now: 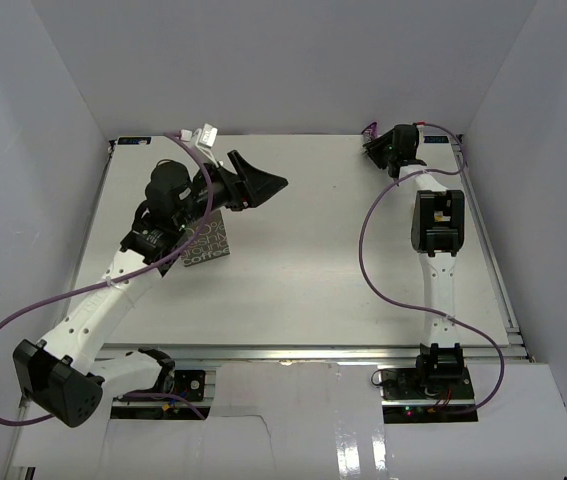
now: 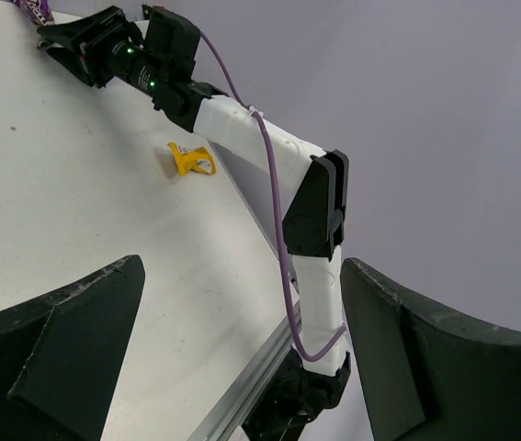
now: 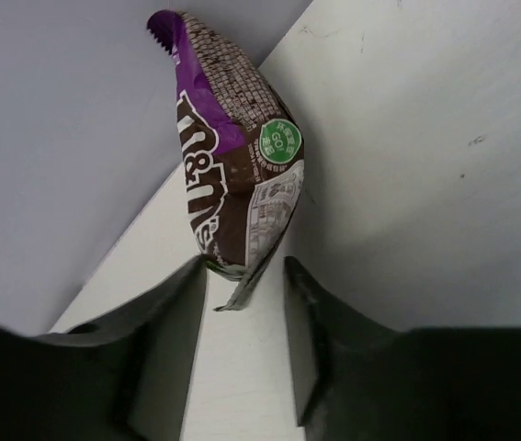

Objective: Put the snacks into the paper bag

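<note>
A purple-and-brown snack packet [image 3: 232, 175] stands on end against the back wall at the table's far right corner; it also shows in the top view [image 1: 370, 128] and the left wrist view [image 2: 35, 9]. My right gripper [image 3: 246, 303] is closing, and the packet's lower end sits just between its fingertips. A yellow object [image 2: 191, 159] lies on the table beside the right arm. The grey-brown paper bag [image 1: 208, 243] lies under my left arm. My left gripper [image 1: 263, 185] is wide open and empty, held above the table and pointing right. Other snacks are out of view.
White walls enclose the table on the back and both sides. A metal rail [image 2: 242, 386] runs along the table edge by the right arm's base [image 1: 441, 365]. Purple cables [image 1: 373, 260] loop off both arms.
</note>
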Robot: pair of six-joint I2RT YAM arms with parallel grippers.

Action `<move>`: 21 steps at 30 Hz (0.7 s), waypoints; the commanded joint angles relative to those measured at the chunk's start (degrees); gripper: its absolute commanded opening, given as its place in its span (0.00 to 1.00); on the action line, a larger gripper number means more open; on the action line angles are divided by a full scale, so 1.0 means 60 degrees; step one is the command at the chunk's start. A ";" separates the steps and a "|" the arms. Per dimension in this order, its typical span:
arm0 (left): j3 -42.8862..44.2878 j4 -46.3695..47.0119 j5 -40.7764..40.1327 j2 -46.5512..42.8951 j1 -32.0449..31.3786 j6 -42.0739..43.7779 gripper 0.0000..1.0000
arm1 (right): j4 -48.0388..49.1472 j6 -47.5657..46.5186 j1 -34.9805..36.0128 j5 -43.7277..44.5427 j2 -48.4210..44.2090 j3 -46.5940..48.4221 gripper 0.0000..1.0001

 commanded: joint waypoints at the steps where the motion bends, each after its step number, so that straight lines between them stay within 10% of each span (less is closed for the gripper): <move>1: 0.0396 -0.0226 -0.0184 -0.0174 -0.0053 0.0131 0.98 | 0.0718 0.0153 -0.0029 0.0453 0.0055 0.0246 0.40; 6: 0.0337 -0.0212 -0.0213 -0.0247 -0.0155 0.0116 0.98 | 0.1317 -0.0242 -0.0189 -0.0057 -0.0280 -0.0383 0.08; 21: -0.0073 0.0884 0.0123 0.0424 -0.0418 -0.0045 0.98 | 0.3313 -0.5790 -0.1259 -0.8099 -0.5786 -0.6649 0.08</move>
